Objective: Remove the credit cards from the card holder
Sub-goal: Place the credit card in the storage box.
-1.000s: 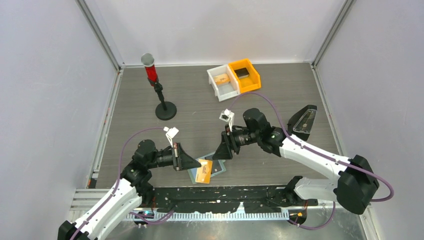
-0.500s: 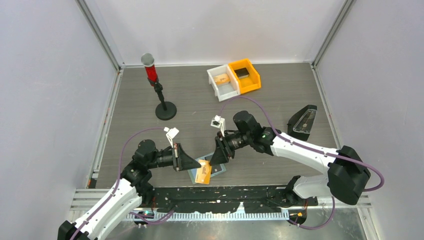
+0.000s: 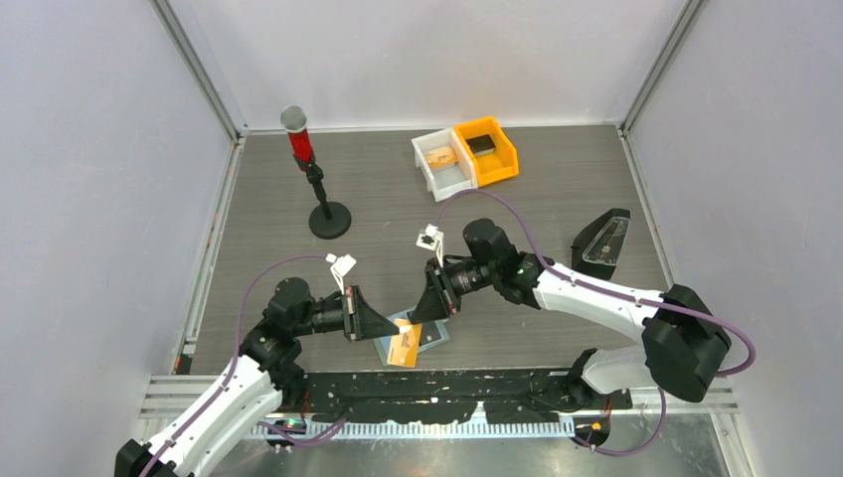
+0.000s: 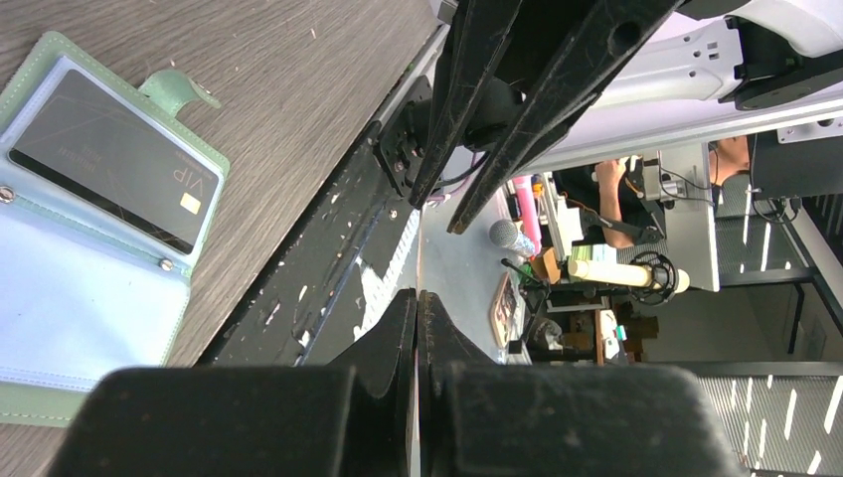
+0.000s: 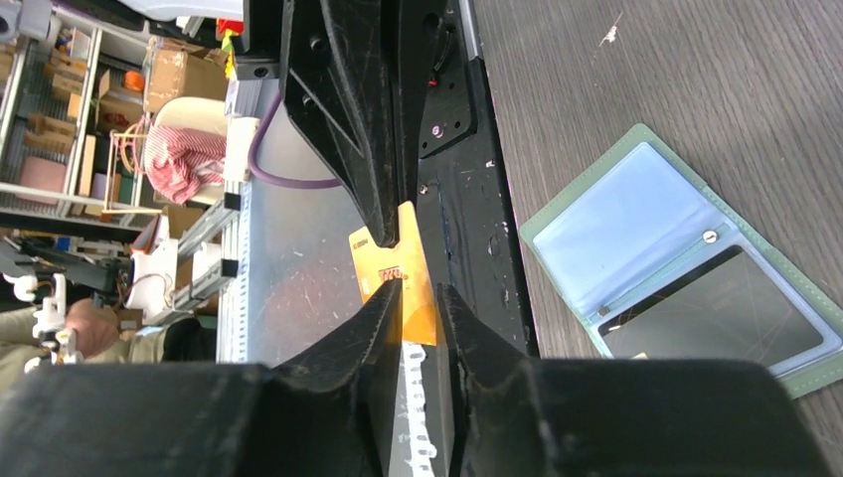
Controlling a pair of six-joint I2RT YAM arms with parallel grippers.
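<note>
My left gripper is shut on the tan-orange credit card and holds it above the table's near edge; in the left wrist view the card is a thin edge between the shut jaws. My right gripper is close over the card, jaws a little apart; in the right wrist view the card shows between its fingertips. The pale-green card holder lies open on the table, one light blue pocket empty and a dark card in the other.
A red-topped stand on a black base is at the back left. A white bin and an orange bin with a black block stand at the back. A dark translucent case lies at the right. A black rail runs along the near edge.
My right arm has moved left and toward the near edge, bringing its gripper up to the card. My left gripper has stayed put with the orange card.
</note>
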